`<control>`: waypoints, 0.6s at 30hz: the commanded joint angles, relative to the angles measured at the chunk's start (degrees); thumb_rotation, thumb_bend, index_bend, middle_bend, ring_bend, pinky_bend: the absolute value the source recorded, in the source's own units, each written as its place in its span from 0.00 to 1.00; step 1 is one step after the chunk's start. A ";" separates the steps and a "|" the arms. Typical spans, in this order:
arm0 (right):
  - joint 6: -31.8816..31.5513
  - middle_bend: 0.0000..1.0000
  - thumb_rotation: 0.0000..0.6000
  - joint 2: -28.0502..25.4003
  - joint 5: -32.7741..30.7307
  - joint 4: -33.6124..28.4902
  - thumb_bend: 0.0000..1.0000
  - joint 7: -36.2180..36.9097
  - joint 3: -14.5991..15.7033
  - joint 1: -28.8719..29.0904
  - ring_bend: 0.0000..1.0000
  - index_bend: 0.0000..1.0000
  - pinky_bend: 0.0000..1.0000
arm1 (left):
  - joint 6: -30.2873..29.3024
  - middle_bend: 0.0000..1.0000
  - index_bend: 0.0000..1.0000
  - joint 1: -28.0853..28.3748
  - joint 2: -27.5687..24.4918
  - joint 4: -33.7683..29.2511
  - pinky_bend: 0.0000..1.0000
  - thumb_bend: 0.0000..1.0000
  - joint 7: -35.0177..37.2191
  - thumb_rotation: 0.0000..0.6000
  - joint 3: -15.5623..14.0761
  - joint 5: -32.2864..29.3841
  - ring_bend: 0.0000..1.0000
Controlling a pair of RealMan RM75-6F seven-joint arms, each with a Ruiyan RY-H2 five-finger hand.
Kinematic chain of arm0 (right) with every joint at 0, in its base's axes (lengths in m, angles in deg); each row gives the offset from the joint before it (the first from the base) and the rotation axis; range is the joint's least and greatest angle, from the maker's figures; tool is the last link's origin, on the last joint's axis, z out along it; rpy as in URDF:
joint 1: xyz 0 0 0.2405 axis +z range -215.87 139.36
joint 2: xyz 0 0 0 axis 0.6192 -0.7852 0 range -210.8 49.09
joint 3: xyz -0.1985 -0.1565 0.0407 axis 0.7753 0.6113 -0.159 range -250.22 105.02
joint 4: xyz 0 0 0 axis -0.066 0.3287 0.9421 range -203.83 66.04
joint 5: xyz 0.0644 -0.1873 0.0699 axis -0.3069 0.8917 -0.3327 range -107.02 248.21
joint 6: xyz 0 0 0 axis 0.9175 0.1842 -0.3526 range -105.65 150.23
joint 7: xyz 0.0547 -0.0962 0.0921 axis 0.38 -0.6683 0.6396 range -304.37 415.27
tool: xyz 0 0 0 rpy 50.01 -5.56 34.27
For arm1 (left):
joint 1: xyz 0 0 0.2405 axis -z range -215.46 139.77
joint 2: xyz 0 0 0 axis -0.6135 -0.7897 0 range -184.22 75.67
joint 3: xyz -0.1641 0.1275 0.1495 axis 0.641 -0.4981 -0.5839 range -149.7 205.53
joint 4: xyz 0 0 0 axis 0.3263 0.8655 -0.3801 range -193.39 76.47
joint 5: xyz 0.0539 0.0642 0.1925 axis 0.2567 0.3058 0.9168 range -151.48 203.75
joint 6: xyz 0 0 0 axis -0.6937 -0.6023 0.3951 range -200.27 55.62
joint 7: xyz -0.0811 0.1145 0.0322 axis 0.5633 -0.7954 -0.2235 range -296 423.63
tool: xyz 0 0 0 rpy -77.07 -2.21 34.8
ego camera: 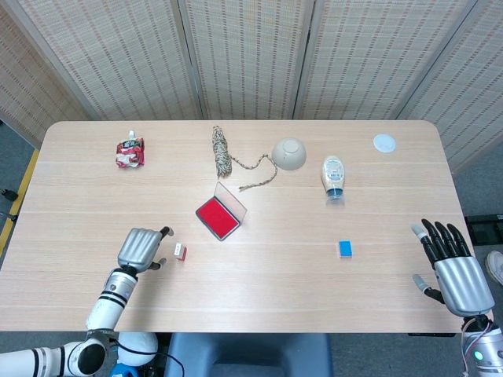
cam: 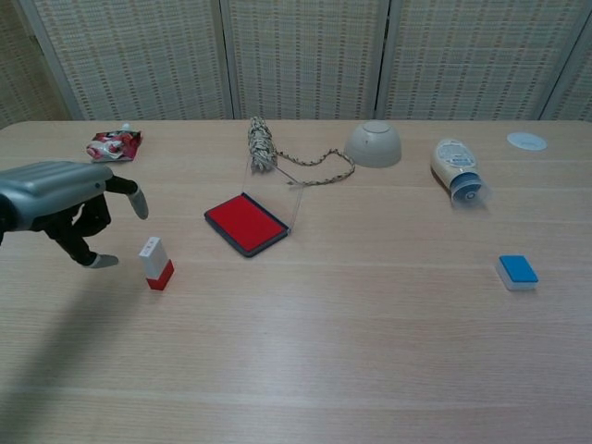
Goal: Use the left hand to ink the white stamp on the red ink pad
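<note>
The white stamp (cam: 155,263) with a red base stands upright on the table (cam: 333,351), also seen small in the head view (ego camera: 181,251). The red ink pad (cam: 244,223), lid open, lies a little to its right and farther back (ego camera: 218,217). My left hand (cam: 65,199) hovers just left of the stamp, fingers curled downward and apart, holding nothing (ego camera: 140,248). My right hand (ego camera: 453,264) hovers above the table's right front edge, fingers spread and empty; the chest view does not show it.
A coiled rope (ego camera: 224,153), an upturned bowl (ego camera: 289,153), a white bottle lying down (ego camera: 333,176), a red wrapper (ego camera: 130,151), a white disc (ego camera: 384,142) and a blue-topped block (ego camera: 344,249) lie about the table.
</note>
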State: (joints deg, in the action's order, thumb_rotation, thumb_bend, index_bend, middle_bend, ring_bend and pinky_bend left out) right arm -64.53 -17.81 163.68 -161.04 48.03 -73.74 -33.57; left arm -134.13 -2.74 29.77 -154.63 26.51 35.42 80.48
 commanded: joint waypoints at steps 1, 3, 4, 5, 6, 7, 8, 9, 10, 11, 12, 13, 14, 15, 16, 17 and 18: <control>-0.18 0.00 1.00 -0.05 0.11 0.00 0.23 0.10 0.02 -0.08 0.00 0.00 0.00 | 0.33 0.92 0.34 0.74 0.87 0.48 0.79 0.29 -0.65 1.00 -0.09 -0.94 0.71; -0.40 0.00 1.00 -0.15 0.20 0.00 0.23 0.31 0.02 -0.16 0.00 0.00 0.00 | 0.37 0.92 0.34 1.25 1.39 0.50 0.79 0.29 -1.29 1.00 0.03 -2.04 0.71; -0.49 0.00 1.00 -0.18 0.24 0.02 0.23 0.39 0.02 -0.20 0.00 0.00 0.00 | 0.36 0.92 0.34 1.47 1.59 0.49 0.79 0.29 -1.59 1.00 0.14 -2.63 0.71; -0.59 0.00 1.00 -0.21 0.27 0.04 0.23 0.48 0.01 -0.23 0.00 0.00 0.00 | 0.38 0.92 0.34 1.72 1.73 0.46 0.79 0.29 -1.97 1.00 0.25 -3.38 0.71; -0.67 0.00 1.00 -0.25 0.28 0.06 0.23 0.57 -0.02 -0.26 0.00 0.00 0.00 | 0.40 0.92 0.34 1.98 1.83 0.38 0.79 0.29 -2.40 1.00 0.36 -4.20 0.71; -0.77 0.00 1.00 -0.31 0.31 0.08 0.23 0.67 -0.03 -0.29 0.00 0.00 0.00 | 0.35 0.92 0.34 2.31 1.96 0.25 0.79 0.29 -3.01 1.00 0.49 -5.27 0.71; -0.81 0.00 1.00 -0.36 0.37 0.10 0.23 0.78 -0.01 -0.31 0.00 0.00 0.00 | 0.24 0.92 0.35 2.57 2.07 0.18 0.79 0.29 -3.52 1.00 0.55 -5.97 0.71; -0.89 0.00 1.00 -0.42 0.45 0.10 0.23 0.90 0.01 -0.33 0.00 0.00 0.00 | 0.11 0.92 0.35 2.83 2.20 0.16 0.79 0.29 -4.07 1.00 0.58 -6.63 0.71; -1.04 0.00 1.00 -0.49 0.59 0.11 0.23 1.04 0.04 -0.39 0.00 0.00 0.00 | -0.05 0.92 0.35 3.18 2.38 0.14 0.79 0.29 -4.66 1.00 0.63 -7.37 0.71; -1.17 0.00 1.00 -0.56 0.71 0.11 0.23 1.17 0.08 -0.44 0.00 0.00 0.00 | -0.15 0.92 0.35 3.39 2.50 0.18 0.80 0.29 -4.96 1.00 0.64 -7.80 0.71; -1.40 0.00 1.00 -0.65 0.86 0.12 0.23 1.38 0.13 -0.54 0.00 0.00 0.00 | -0.34 0.92 0.35 3.62 2.66 0.28 0.80 0.29 -5.27 1.00 0.64 -8.31 0.71; -1.60 0.00 1.00 -0.71 0.94 0.14 0.23 1.53 0.13 -0.62 0.00 0.00 0.00 | -0.45 0.93 0.36 3.77 2.79 0.40 0.80 0.29 -5.42 1.00 0.65 -8.67 0.71; -1.79 0.00 1.00 -0.78 1.00 0.16 0.23 1.69 0.13 -0.70 0.00 0.00 0.00 | -0.53 0.93 0.36 3.92 2.93 0.57 0.80 0.29 -5.53 1.00 0.66 -9.01 0.71; -1.98 0.00 1.00 -0.84 1.06 0.17 0.23 1.86 0.12 -0.78 0.00 0.00 0.00 | -0.55 0.93 0.37 4.07 3.08 0.75 0.80 0.29 -5.60 1.00 0.65 -9.34 0.72; -2.19 0.00 1.00 -0.90 1.08 0.20 0.23 2.05 0.08 -0.87 0.00 0.00 0.00 | -0.53 0.93 0.37 4.29 3.29 1.06 0.80 0.29 -5.73 1.00 0.63 -9.81 0.72; -2.29 0.00 1.00 -0.94 1.09 0.22 0.23 2.15 0.05 -0.91 0.00 0.00 0.00 | -0.47 0.94 0.38 4.47 3.45 1.28 0.80 0.29 -5.84 1.00 0.61 -10.18 0.72; -2.37 0.00 1.00 -1.00 1.09 0.24 0.23 2.23 0.03 -0.94 0.00 0.00 0.00 | -0.32 0.94 0.38 4.73 3.65 1.61 0.80 0.29 -5.95 1.00 0.61 -10.69 0.72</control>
State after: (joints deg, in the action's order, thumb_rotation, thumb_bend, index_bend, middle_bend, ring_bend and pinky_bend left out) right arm -66.90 -18.81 164.77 -160.80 50.27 -73.70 -34.50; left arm -134.54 1.74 33.20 -153.31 20.72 36.03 70.13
